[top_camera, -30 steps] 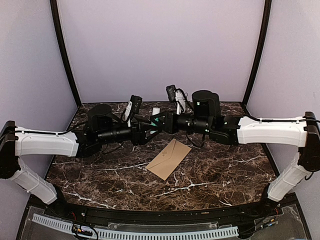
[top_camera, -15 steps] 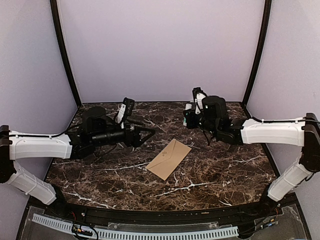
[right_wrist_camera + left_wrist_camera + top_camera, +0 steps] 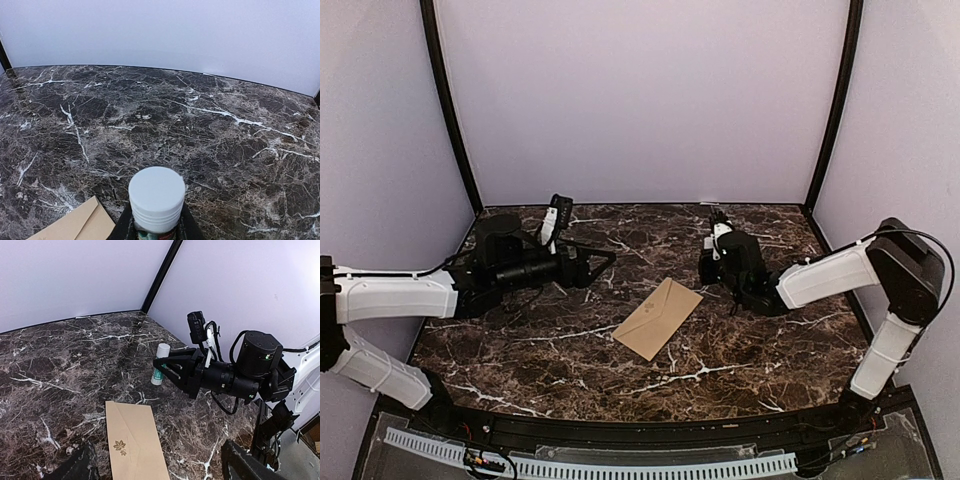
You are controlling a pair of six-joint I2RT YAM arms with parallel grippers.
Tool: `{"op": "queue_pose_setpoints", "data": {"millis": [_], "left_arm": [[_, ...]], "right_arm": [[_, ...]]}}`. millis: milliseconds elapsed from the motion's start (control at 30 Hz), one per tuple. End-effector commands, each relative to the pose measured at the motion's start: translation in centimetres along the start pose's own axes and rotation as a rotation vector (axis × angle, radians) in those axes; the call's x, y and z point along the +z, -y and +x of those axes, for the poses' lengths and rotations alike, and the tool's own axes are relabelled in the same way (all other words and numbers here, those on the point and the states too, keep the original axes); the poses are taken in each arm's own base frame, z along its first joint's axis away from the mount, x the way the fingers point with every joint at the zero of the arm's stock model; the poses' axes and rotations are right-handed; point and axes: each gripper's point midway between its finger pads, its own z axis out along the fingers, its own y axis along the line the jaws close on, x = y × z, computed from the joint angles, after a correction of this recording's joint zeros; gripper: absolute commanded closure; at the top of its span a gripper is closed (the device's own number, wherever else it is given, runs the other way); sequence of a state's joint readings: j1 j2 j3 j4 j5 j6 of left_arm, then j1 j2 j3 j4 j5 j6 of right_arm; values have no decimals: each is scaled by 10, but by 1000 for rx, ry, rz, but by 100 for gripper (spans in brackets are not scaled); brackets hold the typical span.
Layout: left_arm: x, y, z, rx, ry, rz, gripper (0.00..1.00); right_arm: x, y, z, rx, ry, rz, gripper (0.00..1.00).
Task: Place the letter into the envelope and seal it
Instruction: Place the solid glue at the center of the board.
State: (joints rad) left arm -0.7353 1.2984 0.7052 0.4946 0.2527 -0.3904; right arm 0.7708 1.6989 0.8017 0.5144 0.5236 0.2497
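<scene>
Left jaws wide open, empty, above the tabletop. Right jaws narrow, clamped on an upright glue stick, with its white cap poking above them. Can't tell if its base touches the tabletop. Envelope lies flat, flap closed, between both jaws, below them, touching neither.

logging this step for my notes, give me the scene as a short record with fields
surface: dark marble table
envelope: tan, flat mid-table, flap down, leaf mark showing, untouched
glue stick: white cap up, held by the right gripper
left gripper: open, empty, left of the envelope
letter: not in view
</scene>
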Motion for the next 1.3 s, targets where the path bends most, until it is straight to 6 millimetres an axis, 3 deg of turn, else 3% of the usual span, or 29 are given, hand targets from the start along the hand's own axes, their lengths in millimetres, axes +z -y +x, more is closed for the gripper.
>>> {"op": "queue_pose_setpoints", "data": {"millis": [0,467,1267], "left_arm": [[-9,-2,-1,-11,13,-10,16],[-11,-8,-2,-10,17,-19,16],[-9,-10,3,-20,5,-19,16]], "right_arm": [[7,6,-10,11,78,34,100],[30,6,30,-38,4,35,100],[33,13,57,-52,-50,63,100]]}}
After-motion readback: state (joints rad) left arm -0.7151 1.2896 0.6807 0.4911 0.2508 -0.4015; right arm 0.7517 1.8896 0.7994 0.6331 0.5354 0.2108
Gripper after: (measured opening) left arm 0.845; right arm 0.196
